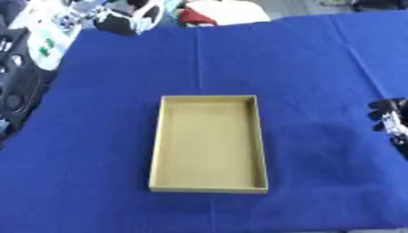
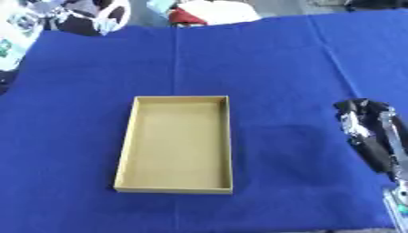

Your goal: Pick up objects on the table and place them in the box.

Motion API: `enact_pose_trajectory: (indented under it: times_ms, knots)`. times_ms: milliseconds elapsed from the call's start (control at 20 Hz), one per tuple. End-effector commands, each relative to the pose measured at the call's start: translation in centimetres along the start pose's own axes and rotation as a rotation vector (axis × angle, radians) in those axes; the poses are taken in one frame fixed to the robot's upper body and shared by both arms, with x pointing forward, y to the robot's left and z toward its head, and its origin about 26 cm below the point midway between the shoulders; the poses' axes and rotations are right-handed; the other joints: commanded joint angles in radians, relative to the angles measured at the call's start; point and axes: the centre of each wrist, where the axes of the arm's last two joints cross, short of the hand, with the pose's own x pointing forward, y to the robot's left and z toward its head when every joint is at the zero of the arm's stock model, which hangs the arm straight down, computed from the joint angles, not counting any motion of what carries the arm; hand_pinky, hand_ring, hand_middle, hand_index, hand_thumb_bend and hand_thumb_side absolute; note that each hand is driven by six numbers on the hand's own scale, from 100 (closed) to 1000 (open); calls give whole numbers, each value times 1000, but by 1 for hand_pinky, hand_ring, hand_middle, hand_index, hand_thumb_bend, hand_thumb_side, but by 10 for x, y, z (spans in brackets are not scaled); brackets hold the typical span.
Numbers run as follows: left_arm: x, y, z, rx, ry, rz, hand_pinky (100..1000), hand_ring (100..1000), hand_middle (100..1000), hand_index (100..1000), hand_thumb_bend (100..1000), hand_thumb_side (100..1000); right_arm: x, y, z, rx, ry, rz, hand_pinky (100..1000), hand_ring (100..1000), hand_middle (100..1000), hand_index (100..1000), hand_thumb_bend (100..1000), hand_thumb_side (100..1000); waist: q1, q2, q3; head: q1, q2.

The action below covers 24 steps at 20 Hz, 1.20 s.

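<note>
An open tan cardboard box lies in the middle of the blue cloth, long side running away from me. Its inside shows only bare cardboard. My right hand hovers at the right edge, well to the right of the box and level with its middle. Its fingers point left, toward the box, relaxed, with nothing in them. My left hand shows at the upper left in both views. I see no loose object on the cloth around the box.
Beyond the table's far edge lies clutter: a red and white bundle at the top middle. My left forearm shows along the left side.
</note>
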Motion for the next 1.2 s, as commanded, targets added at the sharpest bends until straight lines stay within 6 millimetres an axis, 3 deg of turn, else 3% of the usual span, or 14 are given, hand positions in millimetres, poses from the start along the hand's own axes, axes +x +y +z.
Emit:
enact_pose_trajectory:
  times_ms: [50,100,150,400,750,1000,1050,1200]
  knots:
    - [25,18,-10,-50,-146,-14,411,349,292,429,100,149,4,-7,-5,2,-26,28,487,624,460,667,100,814,-2,-22,-1,1,-3]
    - [33,18,-14,-72,-186,-6,411,350,293,431,206,180,4,-7,-5,4,-26,28,487,624,460,667,100,814,-1,-22,-1,1,-4]
    - [40,18,-17,-93,-220,3,412,351,295,432,100,156,4,-7,-5,4,-25,28,487,624,460,667,100,814,-1,-23,-2,2,-4]
    - [68,-1,-35,-220,-341,46,417,358,303,439,100,176,6,-5,-7,14,-36,25,487,624,460,667,100,810,0,-25,-2,3,-5]
    - [78,-48,-42,-432,-380,91,450,394,338,472,100,188,8,-1,-8,33,-47,16,487,624,460,667,100,816,1,-22,-7,2,-9]
    - [80,-69,-43,-544,-410,97,496,443,390,519,100,306,9,3,-9,58,-52,6,487,623,460,667,100,825,0,-19,-11,3,-12]
    - [80,-71,-43,-555,-411,95,528,478,434,557,100,339,9,3,-9,61,-51,5,487,623,460,667,100,826,0,-19,-11,4,-12]
    - [79,-69,-42,-569,-419,74,595,552,521,643,212,422,9,3,-9,64,-53,4,487,624,460,667,100,822,1,-19,-10,4,-12]
